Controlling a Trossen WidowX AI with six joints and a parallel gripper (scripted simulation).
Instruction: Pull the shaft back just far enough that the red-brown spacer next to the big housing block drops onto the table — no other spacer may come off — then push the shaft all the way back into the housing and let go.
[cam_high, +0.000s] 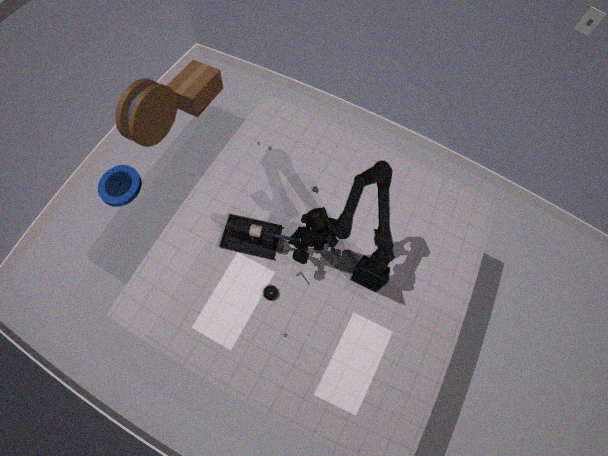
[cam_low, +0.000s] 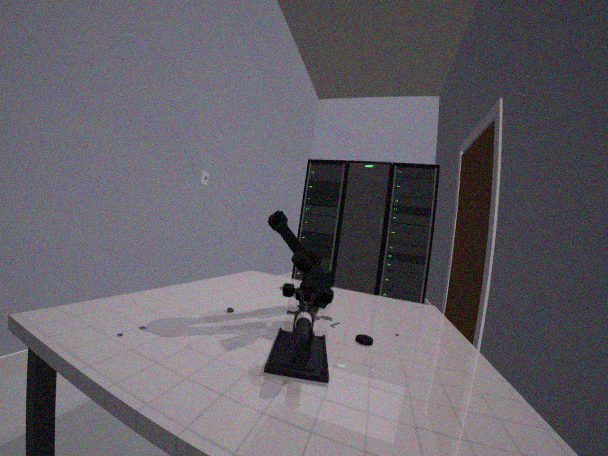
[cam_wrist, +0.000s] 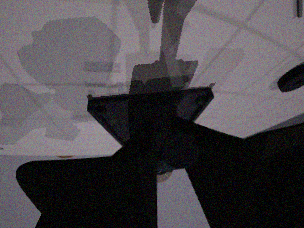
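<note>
The dark fixture base (cam_high: 228, 246) (cam_low: 320, 374) stands left of the arm in the top view. A pale cream spacer (cam_high: 256, 230) (cam_low: 303, 317) sits above it. A tiny orange-red patch (cam_high: 253, 239) shows just beside the cream spacer; whether it is the red-brown spacer on the shaft or on the base cannot be told. The housing block is too dark to separate clearly from the fixture. A short, bluish-grey length of shaft (cam_high: 284, 237) runs from the fixture to my gripper (cam_high: 294, 239). The gripper is shut on the shaft; its black fingers hide the grip in the wrist view.
A black disc (cam_high: 273, 293) (cam_low: 364, 340) and a thin L-shaped key (cam_high: 303, 278) (cam_low: 335, 325) lie near the fixture. A small dark nut (cam_high: 315, 189) (cam_low: 230, 310) lies behind the gripper. A wooden spool (cam_high: 154, 116), a wood block (cam_high: 197, 87) and a blue ring (cam_high: 105, 186) stand farther off.
</note>
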